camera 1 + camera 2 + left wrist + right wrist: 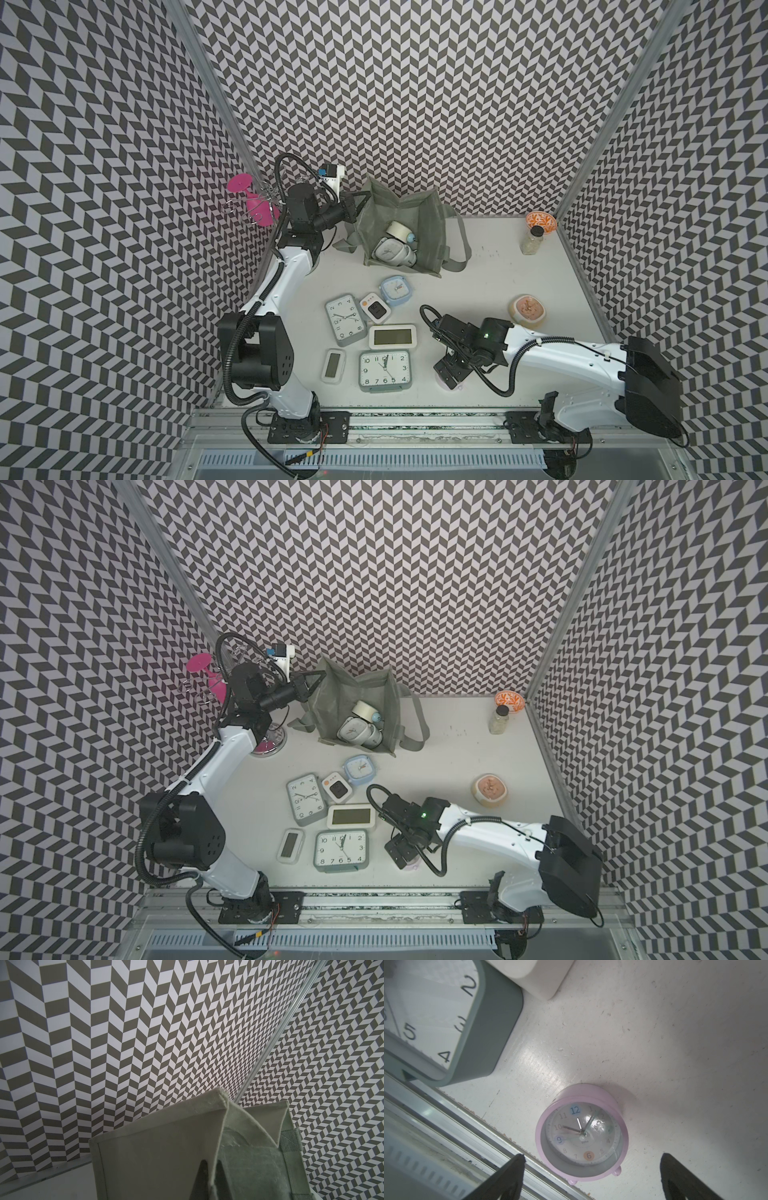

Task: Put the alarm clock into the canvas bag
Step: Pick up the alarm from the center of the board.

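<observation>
Both top views: the right gripper (446,372) hangs low over the near edge of the table (498,270), jaws spread wide and holding nothing. The pink alarm clock (452,386) lies directly beneath it, and only a pale sliver of it shows past the fingers. The canvas bag (399,232) stands open at the far side, well apart from that clock. The left gripper (359,202) is clenched on the bag's rim at its left corner. Two pale clocks (392,253) already lie inside the bag.

Between bag and pink clock sits a cluster of clocks. A grey square clock (385,371) and a white digital clock (392,336) are the ones nearest the right gripper. Off to the right are a peach clock (527,311), a jar (533,241) and an orange bowl (539,222).

Left wrist view: the fingertips (202,1169) pinch the bag's hemmed edge between them. The bag's contents are out of sight.

Right wrist view: the pink clock shows whole, face up, round, close to the table's front rail. It lies between the open fingers (517,1167), touching neither. The grey square clock's corner is just beside it.
</observation>
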{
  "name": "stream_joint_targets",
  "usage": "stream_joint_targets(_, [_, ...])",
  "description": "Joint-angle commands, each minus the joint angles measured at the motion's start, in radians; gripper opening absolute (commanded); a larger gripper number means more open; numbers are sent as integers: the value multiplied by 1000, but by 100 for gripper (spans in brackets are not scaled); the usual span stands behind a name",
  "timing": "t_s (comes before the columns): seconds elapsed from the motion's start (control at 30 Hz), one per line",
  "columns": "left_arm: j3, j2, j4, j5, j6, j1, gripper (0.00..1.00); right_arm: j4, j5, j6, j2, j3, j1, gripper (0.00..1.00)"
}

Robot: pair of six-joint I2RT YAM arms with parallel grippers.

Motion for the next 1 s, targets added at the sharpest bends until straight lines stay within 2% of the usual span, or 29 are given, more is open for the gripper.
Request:
stream_joint_targets(0.0, [14,-25,99,17,4,6,0,70,-7,20,21,-18,9,99])
stream_joint_targets(0.63, [19,-20,93,14,11,-5,0,175,-52,8,80,-81,17,100])
stream_joint_targets(0.97, [17,-19,92,18,17,-6,0,159,19,28,107,-73,21,80])
